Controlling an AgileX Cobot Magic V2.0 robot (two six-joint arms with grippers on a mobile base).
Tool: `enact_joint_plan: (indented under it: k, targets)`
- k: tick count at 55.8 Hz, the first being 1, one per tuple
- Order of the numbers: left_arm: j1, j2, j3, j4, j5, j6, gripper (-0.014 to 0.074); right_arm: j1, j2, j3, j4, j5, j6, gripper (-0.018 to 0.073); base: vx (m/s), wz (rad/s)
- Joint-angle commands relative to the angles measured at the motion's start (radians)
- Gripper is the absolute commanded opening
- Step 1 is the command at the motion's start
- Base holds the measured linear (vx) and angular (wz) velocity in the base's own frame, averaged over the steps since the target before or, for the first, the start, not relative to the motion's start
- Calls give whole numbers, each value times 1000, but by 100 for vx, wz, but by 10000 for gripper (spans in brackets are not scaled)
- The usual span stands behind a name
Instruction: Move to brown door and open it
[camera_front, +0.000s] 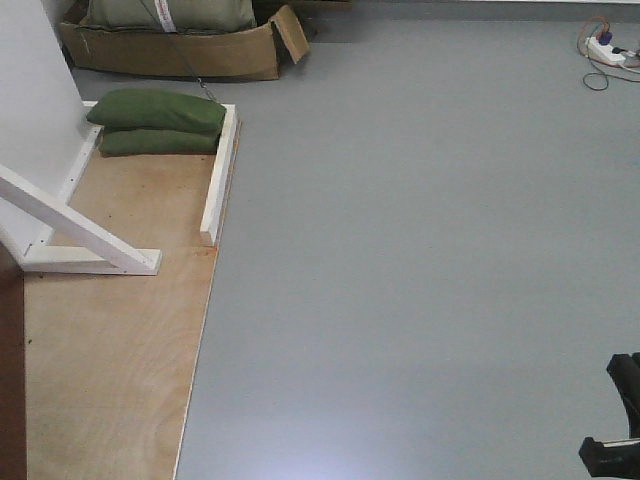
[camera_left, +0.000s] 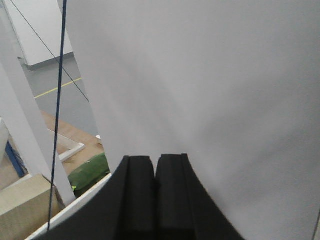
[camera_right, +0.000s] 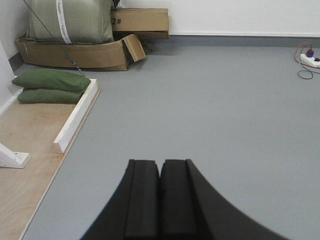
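Above smooth grey floor (camera_right: 225, 110), your right jaws angle downward and left jaws face a matte white panel (camera_left: 210, 75), both black pairs pressed together.

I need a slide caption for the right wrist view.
Shut black right gripper over grey floor, facing stacked green sandbags and a brown cardboard box.

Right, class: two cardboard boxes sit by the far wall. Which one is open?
The long, low front box, its end flap hanging open with a green sack inside. The smaller box marked 2# behind it looks closed.
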Motion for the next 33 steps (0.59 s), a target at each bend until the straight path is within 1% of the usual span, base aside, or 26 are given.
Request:
enact_joint_plan:
  k: [1,5,14,19,22,28,33]
  targets:
    - [0,-25,-28,26,-61,-42,136,2,-6,4,-6,-77,-9,0,0,0]
    - [0,-25,-28,-13,-92,-50,136,2,-6,4,-6,-77,-9,0,0,0]
    - [0,-25,-28,-162,-146,-53,136,2,-6,4,-6,-77,-9,0,0,0]
    - [0,-27,-28,-220,-151,-53,136,2,-6,4,-6,-77,-9,0,0,0]
    - [0,-27,-28,-234,-151,-54,136,2,-6,4,-6,-77,-9,0,0,0]
    - [0,-27,-28,-234,-151,-61,136,2,-6,4,-6,-83,-9,0,0,0]
    - [0,-27,-28,-204,-151,-66,136,2,-6,4,-6,-80,-9,0,0,0]
